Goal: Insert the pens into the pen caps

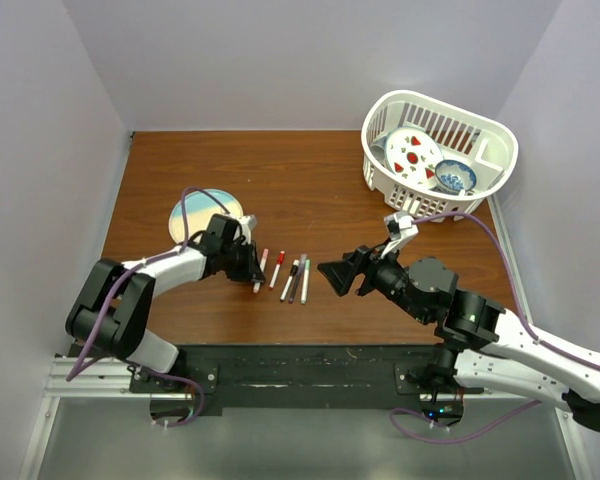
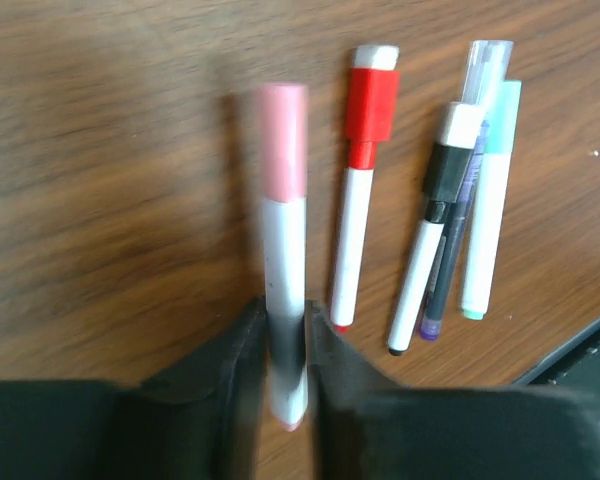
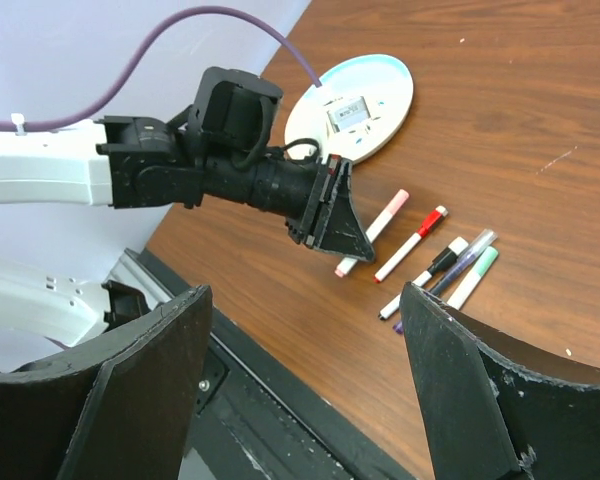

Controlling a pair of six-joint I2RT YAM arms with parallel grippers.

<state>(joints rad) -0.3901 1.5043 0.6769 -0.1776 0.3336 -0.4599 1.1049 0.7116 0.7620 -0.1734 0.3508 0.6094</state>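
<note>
Pens: light, stiff, slick, prone to rolling; grip mid-barrel. Your left gripper pinches the pink-capped pen at its tail; right gripper stands released, empty.

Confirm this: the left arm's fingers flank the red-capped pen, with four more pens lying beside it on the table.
Wrong pen: the left wrist view shows the fingers flanking the pink-capped pen. The red-capped pen is one of the four lying beside it on the table.
</note>
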